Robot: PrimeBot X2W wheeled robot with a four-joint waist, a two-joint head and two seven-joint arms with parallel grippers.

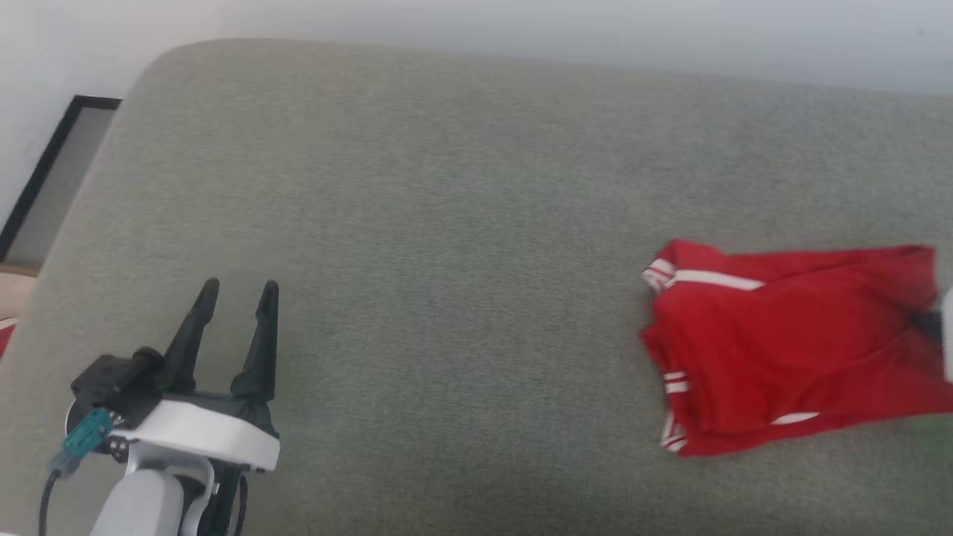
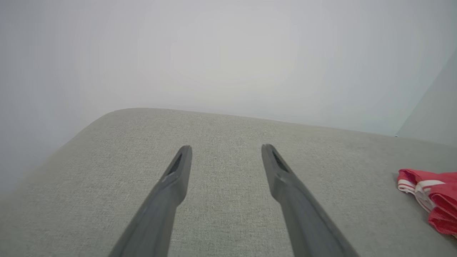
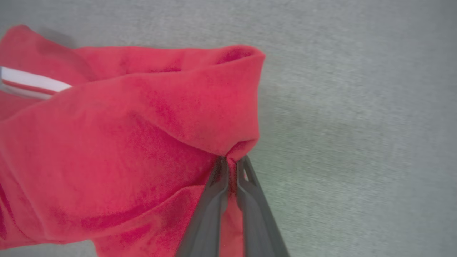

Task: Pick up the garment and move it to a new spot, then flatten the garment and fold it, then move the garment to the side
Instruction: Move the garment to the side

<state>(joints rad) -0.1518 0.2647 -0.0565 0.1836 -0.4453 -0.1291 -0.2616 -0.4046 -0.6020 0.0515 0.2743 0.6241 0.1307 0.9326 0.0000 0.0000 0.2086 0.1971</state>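
Loosely bunched red garment (image 1: 789, 350), white-striped trim; right claw (image 3: 231, 161) pinching.

The garment (image 1: 782, 357) lies on the right part of the surface (image 1: 447, 223), well apart from the left gripper (image 1: 240, 284), which hangs over the near left part. The right gripper (image 3: 232, 161) is at the garment's right edge (a fold of cloth pinched between its fingers). A wall (image 1: 521, 30) stands behind the surface, and a framed panel (image 1: 52, 179) sits beyond its far left corner.
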